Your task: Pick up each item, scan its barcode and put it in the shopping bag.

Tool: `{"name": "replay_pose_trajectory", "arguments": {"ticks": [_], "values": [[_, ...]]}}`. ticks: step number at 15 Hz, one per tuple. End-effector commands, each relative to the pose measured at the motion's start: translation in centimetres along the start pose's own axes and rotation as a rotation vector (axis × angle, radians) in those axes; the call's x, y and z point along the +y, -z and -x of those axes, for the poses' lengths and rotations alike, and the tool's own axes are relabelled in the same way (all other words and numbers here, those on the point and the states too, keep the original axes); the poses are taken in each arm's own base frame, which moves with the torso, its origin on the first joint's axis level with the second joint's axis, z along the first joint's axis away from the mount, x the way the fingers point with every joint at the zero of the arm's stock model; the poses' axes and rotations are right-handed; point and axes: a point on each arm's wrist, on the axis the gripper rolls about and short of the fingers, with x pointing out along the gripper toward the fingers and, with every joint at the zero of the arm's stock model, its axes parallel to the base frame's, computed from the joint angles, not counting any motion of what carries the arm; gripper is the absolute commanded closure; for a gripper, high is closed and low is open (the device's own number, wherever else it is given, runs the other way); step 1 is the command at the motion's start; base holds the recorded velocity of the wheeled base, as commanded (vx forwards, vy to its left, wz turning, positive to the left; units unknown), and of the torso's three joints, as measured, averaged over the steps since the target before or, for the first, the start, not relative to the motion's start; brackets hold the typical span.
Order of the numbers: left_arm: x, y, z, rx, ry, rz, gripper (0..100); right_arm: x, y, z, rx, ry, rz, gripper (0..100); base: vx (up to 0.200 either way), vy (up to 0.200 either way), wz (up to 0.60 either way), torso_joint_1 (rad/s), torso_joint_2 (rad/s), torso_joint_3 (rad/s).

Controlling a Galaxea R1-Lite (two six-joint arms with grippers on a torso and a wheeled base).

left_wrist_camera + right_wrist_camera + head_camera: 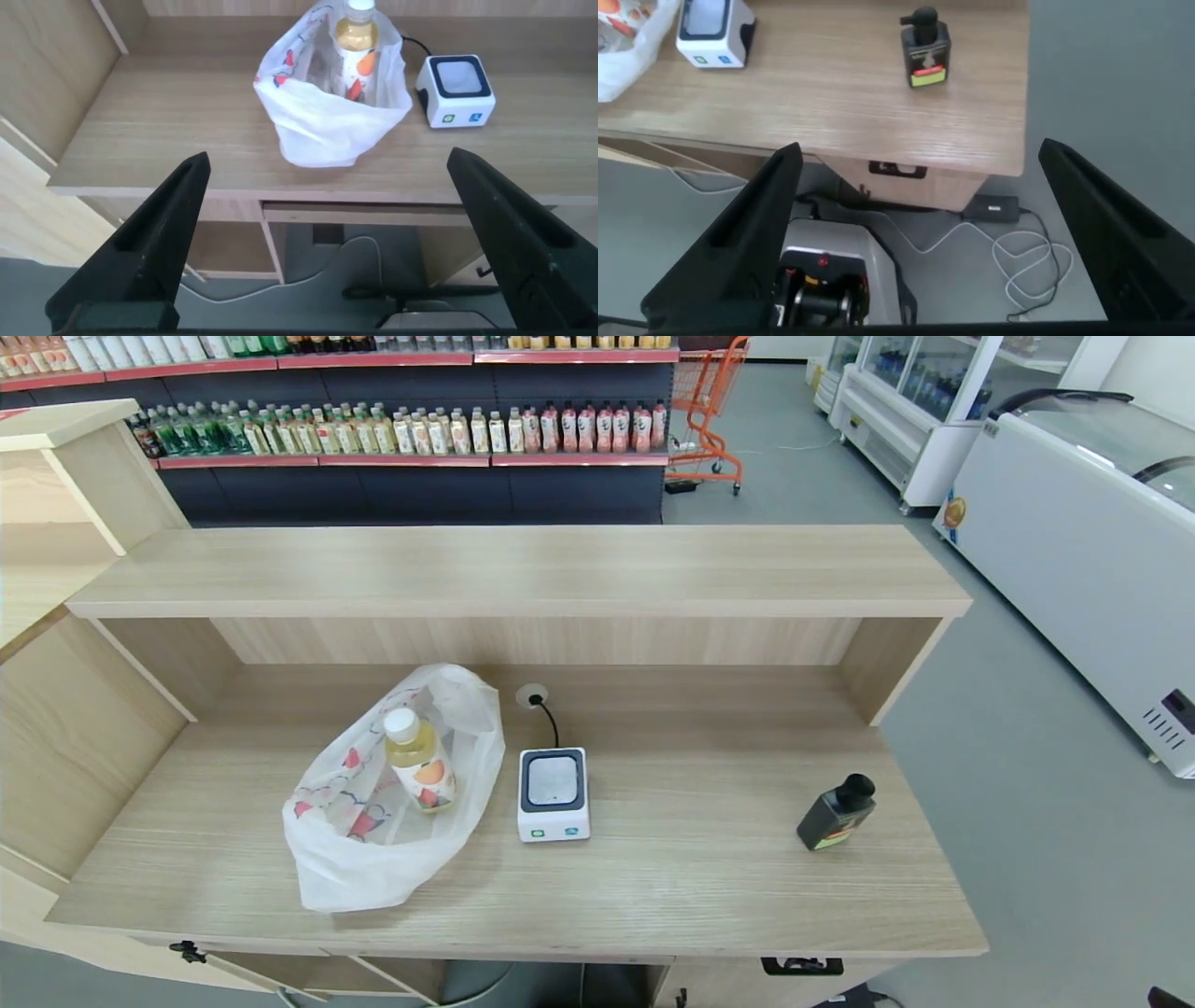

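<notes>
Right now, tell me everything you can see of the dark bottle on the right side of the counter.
The dark bottle has a squarish black body that looks like plastic, with a narrower neck and a rounded black cap. Low on its front is a label with a red strip above a pale green one. It is closed and stands upright on the wooden counter, close to the counter's right edge and well apart from the white scanner. Only the counter touches it.

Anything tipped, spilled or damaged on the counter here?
Nothing stands out: the drink bottle stands upright in the shopping bag, the scanner sits flat beside it, and the dark bottle stands upright farther right. No spill shows.
</notes>
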Motion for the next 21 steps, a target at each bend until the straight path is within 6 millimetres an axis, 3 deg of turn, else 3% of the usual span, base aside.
{"name": "replay_pose_trajectory", "arguments": {"ticks": [1,6,12,17,21], "values": [[0.0,0.0,0.0,0.0,0.0,0.0,0,0.0,0.0,-0.5,0.031,0.001,0.009,0,0.0,-0.2,0.0,0.002,0.01,0.002],[0.0,0.0,0.0,0.0,0.001,0.008,0,-1.1,0.2,-3.2,0.274,0.246,0.115,0,0.0,-0.04,0.0,0.002,0.0,0.0],[0.0,0.0,0.0,0.0,0.0,0.008,0,-3.6,-2.8,-9.1,0.545,0.361,0.283,0,0.0,0.0,0.0,0.0,0.0,0.0],[0.0,0.0,0.0,0.0,0.001,0.008,0,-4.8,-2.8,-13.8,0.612,0.326,0.356,0,0.0,0.0,0.0,0.0,0.0,0.0],[0.0,0.0,0.0,0.0,0.001,0.008,0,-4.3,-2.2,-17.7,0.585,0.237,0.403,0,0.0,0.0,0.0,0.0,0.0,0.0]]}}
